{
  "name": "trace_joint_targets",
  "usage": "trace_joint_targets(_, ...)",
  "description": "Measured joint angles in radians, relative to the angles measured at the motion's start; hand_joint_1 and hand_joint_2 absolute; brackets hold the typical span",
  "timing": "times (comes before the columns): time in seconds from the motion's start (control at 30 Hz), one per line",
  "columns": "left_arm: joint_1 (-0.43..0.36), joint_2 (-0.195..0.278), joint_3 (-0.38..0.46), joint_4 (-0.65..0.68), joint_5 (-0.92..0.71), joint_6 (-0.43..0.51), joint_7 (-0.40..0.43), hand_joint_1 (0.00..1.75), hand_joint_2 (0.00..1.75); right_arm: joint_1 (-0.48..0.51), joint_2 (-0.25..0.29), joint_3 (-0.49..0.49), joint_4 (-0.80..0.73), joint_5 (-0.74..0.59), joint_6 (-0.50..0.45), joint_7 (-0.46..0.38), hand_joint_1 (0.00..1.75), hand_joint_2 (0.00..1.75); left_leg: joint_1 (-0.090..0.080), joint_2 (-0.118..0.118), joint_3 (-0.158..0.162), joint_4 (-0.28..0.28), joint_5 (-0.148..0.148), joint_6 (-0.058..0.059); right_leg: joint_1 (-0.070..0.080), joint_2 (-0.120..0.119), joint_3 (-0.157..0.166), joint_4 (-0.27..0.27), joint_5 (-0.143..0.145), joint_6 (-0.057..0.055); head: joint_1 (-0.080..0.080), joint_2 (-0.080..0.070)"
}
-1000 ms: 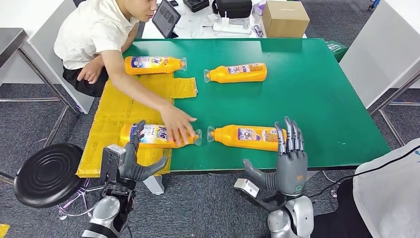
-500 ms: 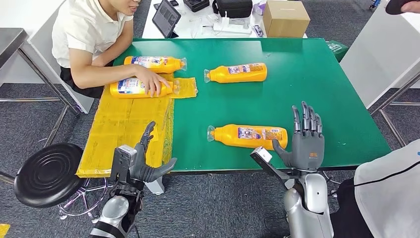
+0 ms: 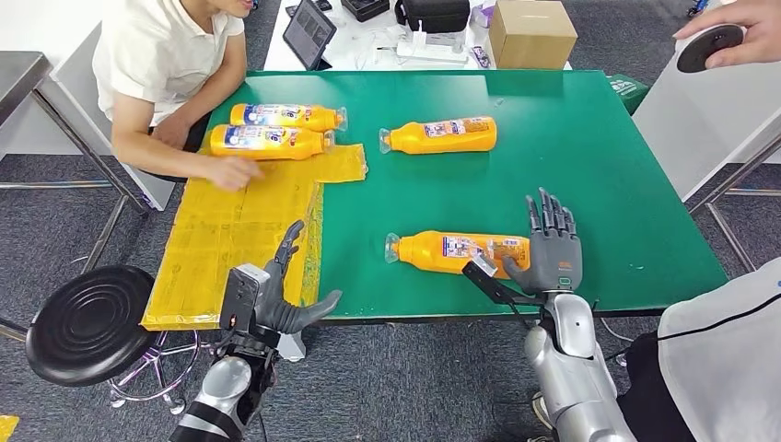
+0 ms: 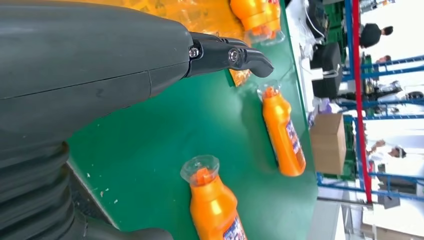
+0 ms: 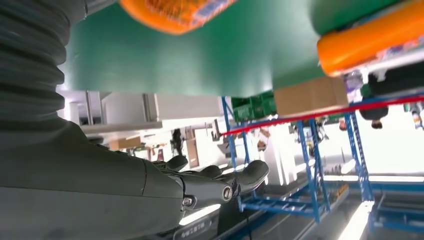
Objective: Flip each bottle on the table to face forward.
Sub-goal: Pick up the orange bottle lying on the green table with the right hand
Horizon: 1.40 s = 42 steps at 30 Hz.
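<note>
Four bottles total: all orange, all lying on their sides on the green table (image 3: 599, 175).
Near bottle (image 3: 460, 252): closest to me, near the front edge, cap pointing left, label facing up. Its right end is just beside my right hand.
Far middle bottle (image 3: 440, 135): cap pointing left too, well apart from the near one.
Far-left pair: two bottles side by side, touching or nearly so. The farther one (image 3: 285, 116) lies on the green; the closer one (image 3: 267, 141) lies on the yellow sheet (image 3: 235, 235) that covers the table's left side.
My right hand (image 3: 551, 249): fingers straight up and spread, holding nothing, palm toward the near bottle's base. Can't tell if the thumb actually touches it.
My left hand (image 3: 281, 299): also spread wide with nothing in it, hanging at the near-left edge of the table over the yellow sheet.
Person on the far left: white shirt, seated, their hand (image 3: 232, 170) flat on the yellow sheet just near of the pair.
Another person's hand (image 3: 737, 32): far right corner, holding a dark round disc (image 3: 709, 48).
Extras: black stool (image 3: 90, 322) at near left, cardboard box (image 3: 531, 33) behind the table.
</note>
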Motion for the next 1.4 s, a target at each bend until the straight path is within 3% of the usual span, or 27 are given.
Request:
trace_joint_targets(0.33,-0.025,-0.006,-0.022,0.033,-0.011,0.023,0.0,0.0,1.75,-0.052,0.01,0.06,0.176,-0.029,0.0,-0.009,0.0,1.75,0.0,-0.001,0.0,0.0,0.0,0.0,0.0,0.0,0.0,0.0,0.0,0.0,0.0,0.0)
trace_joint_targets(0.8,-0.031,-0.006,-0.026,0.047,-0.014,0.024,0.0,0.0,1.75,-0.073,0.02,0.093,0.245,-0.042,-0.001,-0.003,0.0,1.75,0.0,0.0,0.0,0.0,0.0,0.0,0.0,0.0,0.0,0.0,0.0,0.0,0.0,0.0)
trace_joint_targets(1.13,-0.034,-0.008,-0.044,0.052,0.001,-0.009,0.01,0.0,1.75,-0.11,0.006,0.154,0.298,0.069,0.013,0.22,0.0,1.75,0.0,0.0,0.0,0.0,0.0,0.0,0.0,0.0,0.0,0.0,0.0,0.0,0.0,0.0)
trace_joint_targets(1.4,-0.042,-0.013,-0.051,0.064,0.012,-0.025,0.021,0.0,1.75,-0.155,-0.007,0.176,0.37,0.064,0.049,0.243,0.0,1.75,0.0,0.0,0.0,0.0,0.0,0.0,0.0,0.0,0.0,0.0,0.0,0.0,0.0,0.0)
